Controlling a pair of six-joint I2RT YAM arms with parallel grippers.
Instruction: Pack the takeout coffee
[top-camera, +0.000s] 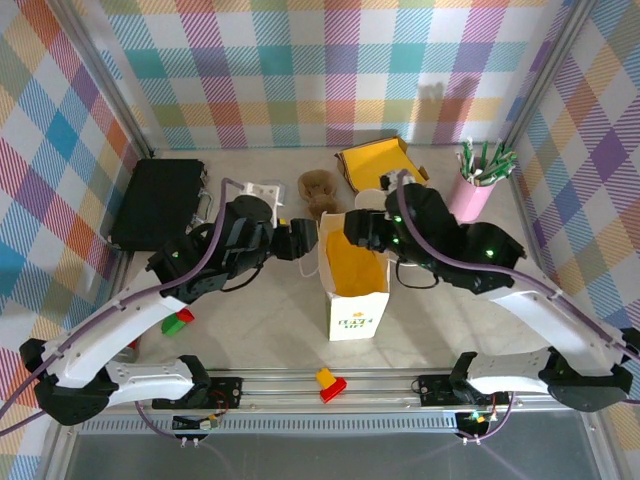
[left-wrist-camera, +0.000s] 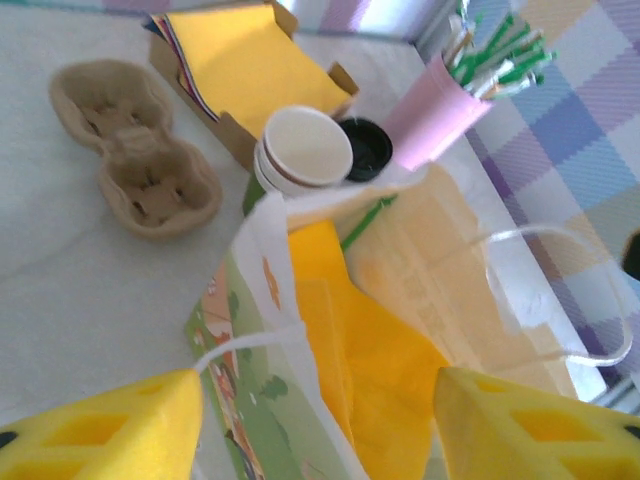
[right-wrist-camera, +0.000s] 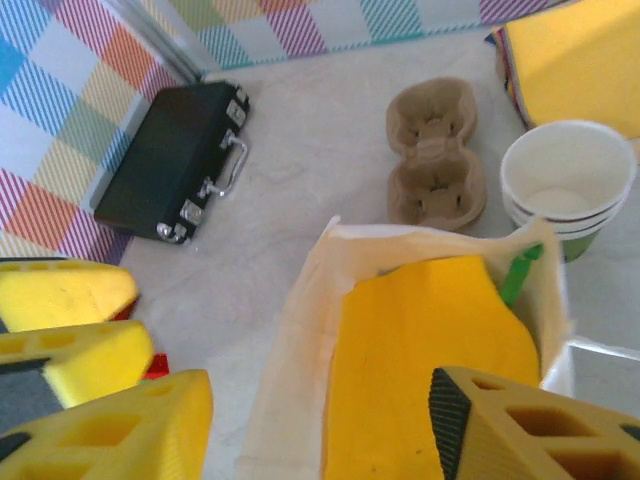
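Note:
A white paper bag (top-camera: 357, 300) stands open mid-table with a yellow napkin (left-wrist-camera: 350, 350) and a green straw (left-wrist-camera: 365, 222) inside. My left gripper (top-camera: 300, 240) is at the bag's left rim, open; in its wrist view the yellow fingers (left-wrist-camera: 130, 425) straddle the bag's printed wall and a thin white handle (left-wrist-camera: 250, 345). My right gripper (top-camera: 360, 232) is open over the bag's mouth, its fingers (right-wrist-camera: 540, 430) spread across the rim and napkin. Of the takeout coffee I see a black round lid (left-wrist-camera: 365, 148) behind the bag; no cup is under it.
Stacked cream-white cups (left-wrist-camera: 305, 148) sit beside the lid. A pink cup of straws (top-camera: 475, 185), a box of yellow napkins (top-camera: 375, 160) and a cardboard cup carrier (top-camera: 318, 190) stand behind the bag. A black case (top-camera: 158, 203) lies far left. Small blocks (top-camera: 328, 385) rest by the front rail.

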